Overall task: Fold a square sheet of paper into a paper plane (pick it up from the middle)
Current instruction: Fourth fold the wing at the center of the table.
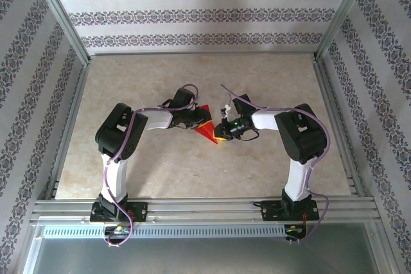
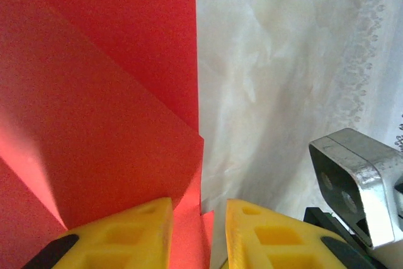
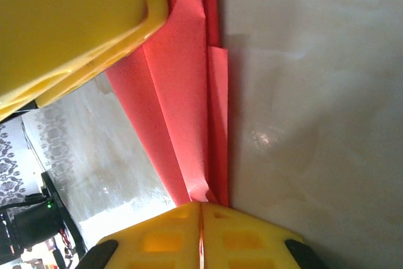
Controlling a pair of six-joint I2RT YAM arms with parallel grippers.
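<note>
The red paper (image 1: 207, 131) is held above the middle of the table (image 1: 270, 88), between the two grippers, which are close together but apart. Its near, narrow end is pinched by the right gripper (image 3: 201, 234), whose yellow fingers are pressed flat together on the folded layers. The left gripper (image 2: 198, 234) is set against the wider far part. Its fingers are seen a narrow gap apart, with a red edge lying in that gap; whether the tips are pressed on the paper cannot be told.

From above, the paper is seen as a long wedge, its long axis running from the far side towards the near side, tapered to a point by the right gripper.

The paper is thin, matt and unmarked, with straight creases and overlapping flaps. The fingers are made of yellow plastic with recessed pockets. The table is pale and marbled, with a slight sheen.
</note>
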